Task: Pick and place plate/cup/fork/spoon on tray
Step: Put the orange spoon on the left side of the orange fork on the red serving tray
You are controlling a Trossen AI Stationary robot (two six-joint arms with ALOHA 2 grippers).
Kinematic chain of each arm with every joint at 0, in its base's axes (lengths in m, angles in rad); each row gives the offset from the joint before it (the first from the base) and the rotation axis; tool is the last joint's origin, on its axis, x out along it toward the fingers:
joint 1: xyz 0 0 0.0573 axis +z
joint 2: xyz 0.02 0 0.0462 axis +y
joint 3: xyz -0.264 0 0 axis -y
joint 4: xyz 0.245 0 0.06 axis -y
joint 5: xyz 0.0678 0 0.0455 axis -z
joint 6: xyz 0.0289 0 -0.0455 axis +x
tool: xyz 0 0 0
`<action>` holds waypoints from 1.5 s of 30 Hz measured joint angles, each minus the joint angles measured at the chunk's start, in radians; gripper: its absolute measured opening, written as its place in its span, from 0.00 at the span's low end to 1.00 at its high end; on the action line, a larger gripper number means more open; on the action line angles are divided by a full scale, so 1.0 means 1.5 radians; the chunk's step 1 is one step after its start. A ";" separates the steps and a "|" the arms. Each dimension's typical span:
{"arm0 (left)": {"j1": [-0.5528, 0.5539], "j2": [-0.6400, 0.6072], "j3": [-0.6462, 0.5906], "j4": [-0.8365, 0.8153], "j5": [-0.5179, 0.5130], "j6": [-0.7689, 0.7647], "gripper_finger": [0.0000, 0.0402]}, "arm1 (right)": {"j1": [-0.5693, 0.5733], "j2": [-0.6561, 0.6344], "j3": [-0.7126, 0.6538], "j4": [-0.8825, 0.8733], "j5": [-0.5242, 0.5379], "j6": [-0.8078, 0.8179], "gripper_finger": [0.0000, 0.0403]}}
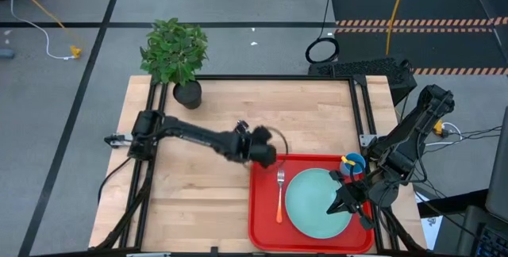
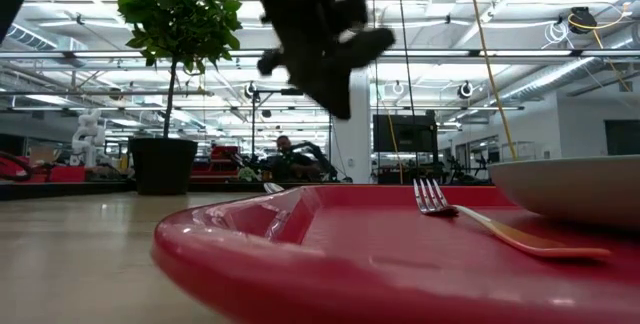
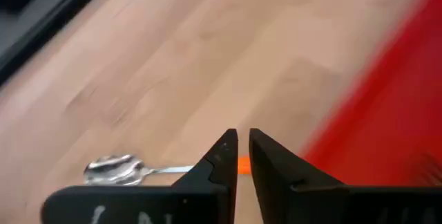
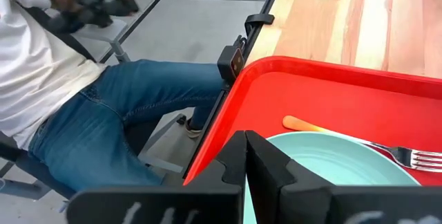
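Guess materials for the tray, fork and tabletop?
Tray: looks like glossy red plastic, with soft highlights on its rounded rim. Fork: shiny silver tines, likely metal; matte orange handle, probably plastic. Tabletop: pale wood planks with visible grain and seams, smooth finish; could be butcher block or laminate.

The setting is appearing as a robotics laboratory: a pale butcher-block wooden table (image 1: 214, 186) in a black metal frame (image 1: 361, 102) is standing on grey carpet tiles (image 1: 254, 3), with hazard-striped black floor matting (image 1: 413, 24), loose cables, bright ceiling strip lighting (image 2: 90, 24) and equipment benches beyond.
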 joint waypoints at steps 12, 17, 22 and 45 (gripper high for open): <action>0.119 0.000 -0.043 -0.039 0.102 -0.336 0.27 | 0.000 0.000 0.000 -0.009 -0.002 -0.118 0.00; 0.117 0.006 -0.043 -0.040 0.104 -0.404 0.44 | -0.013 -0.003 0.000 -0.009 -0.002 -0.205 0.00; 0.106 0.013 -0.043 -0.042 0.104 -0.485 0.54 | -0.041 -0.011 0.000 -0.008 -0.002 -0.245 0.00; 0.129 0.074 -0.043 -0.070 0.108 -0.560 0.23 | -0.060 -0.033 0.000 -0.081 -0.022 -0.262 0.00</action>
